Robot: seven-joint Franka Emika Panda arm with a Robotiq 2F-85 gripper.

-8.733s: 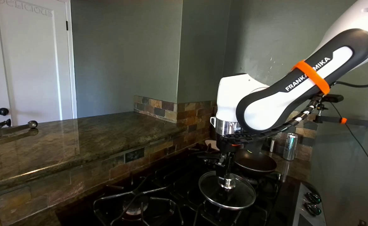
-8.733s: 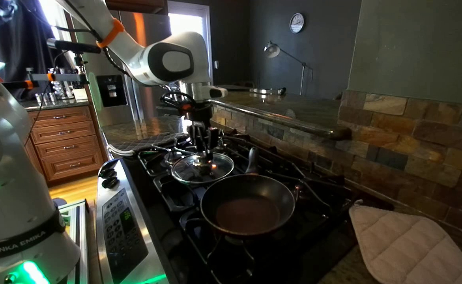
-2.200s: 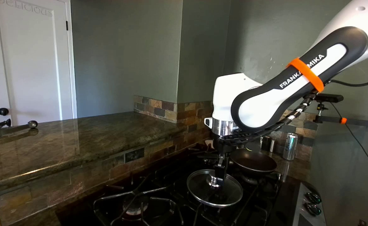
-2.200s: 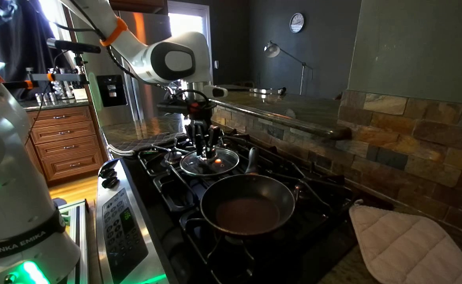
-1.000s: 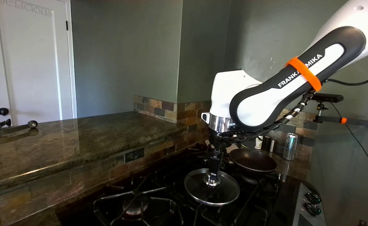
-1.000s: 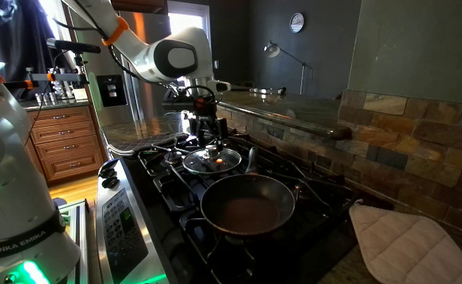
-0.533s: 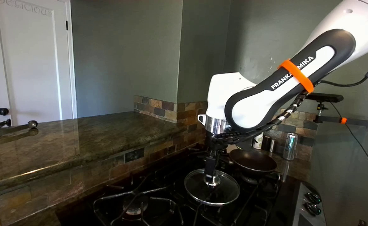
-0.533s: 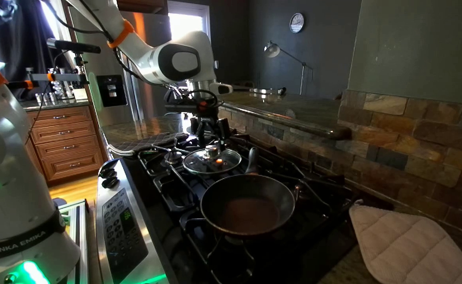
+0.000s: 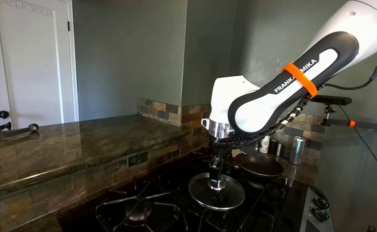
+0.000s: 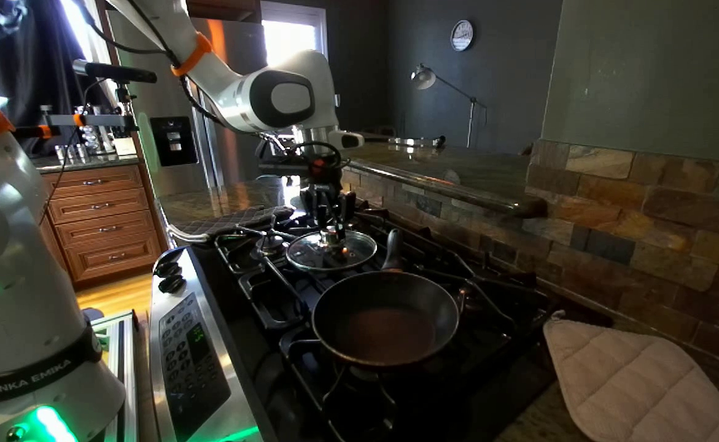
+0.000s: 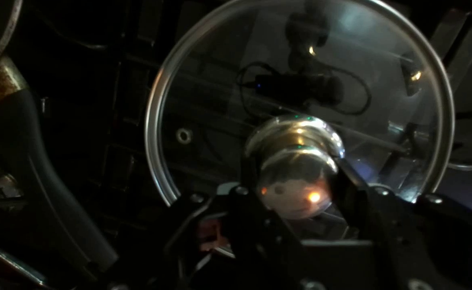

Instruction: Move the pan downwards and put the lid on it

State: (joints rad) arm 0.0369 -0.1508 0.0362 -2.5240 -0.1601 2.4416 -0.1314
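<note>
The lid, clear with a shiny metal rim, lies on the stove grates beside the pan in both exterior views (image 9: 228, 199) (image 10: 359, 253). It fills the middle of the wrist view (image 11: 203, 92). My gripper (image 9: 216, 180) points down at the lid's centre, also in the other exterior picture (image 10: 333, 230). In the wrist view its fingers (image 11: 296, 173) press against both sides of the shiny knob. The dark, empty pan (image 10: 390, 331) stands on a burner nearer the oven mitt, and behind the lid in an exterior view (image 9: 260, 166). Its rim edges into the wrist view (image 11: 8, 46).
The pan's handle (image 10: 393, 245) points toward the tiled backsplash and passes close to the lid. Grates (image 9: 143, 206) cover the stove. A light mitt (image 10: 641, 374) lies beside it. Steel canisters (image 9: 297, 149) stand behind the pan. The raised counter (image 10: 451, 178) borders the stove.
Since the oldest frames the lid has moved away from the control-panel side. In the last half second the fingers have closed in on the knob, and the lid has shifted slightly. The pan is unmoved.
</note>
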